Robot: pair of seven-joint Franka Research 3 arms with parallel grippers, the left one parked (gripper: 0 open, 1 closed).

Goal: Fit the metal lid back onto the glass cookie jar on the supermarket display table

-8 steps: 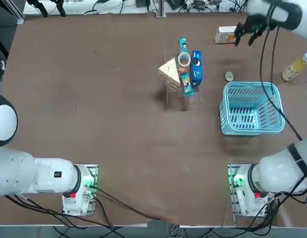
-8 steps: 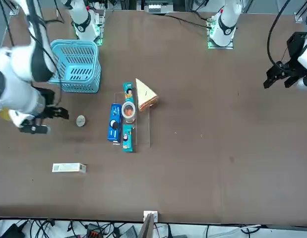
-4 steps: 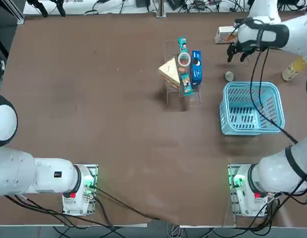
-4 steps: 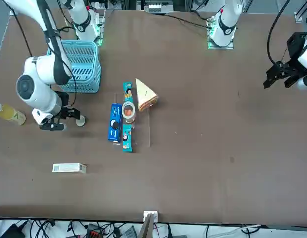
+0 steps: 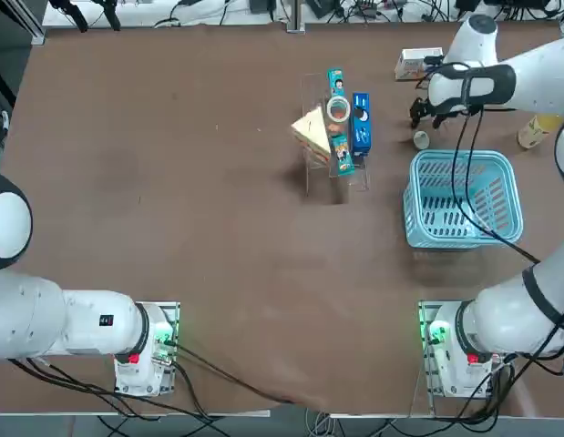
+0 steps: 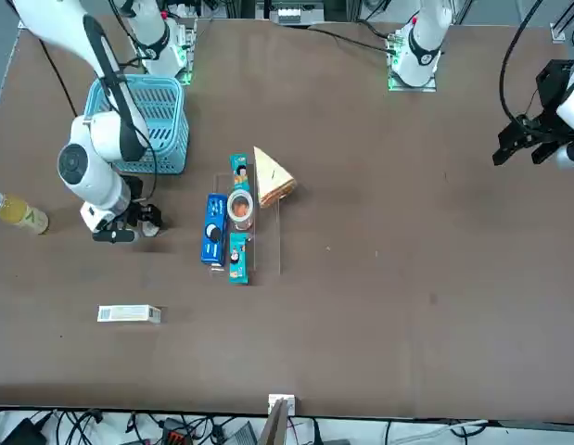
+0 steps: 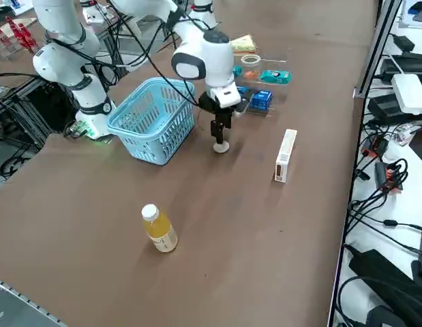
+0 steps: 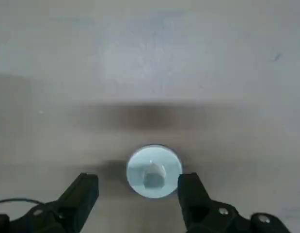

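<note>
Currently one small flat round silvery-grey metal lid [image 8: 153, 171] | flat on the brown matte display table [image 5: 172, 182], beside one blue plastic basket [image 5: 464, 200] | one right gripper [image 8: 137, 191] over it, fingers spread either side, not gripping | one clear glass jar [image 5: 338, 110] in the rack.

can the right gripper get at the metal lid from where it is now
Probably yes. The right gripper hangs just over the metal lid, open, a finger on each side. The lid lies alone on the table, apart from the blue basket.
</note>
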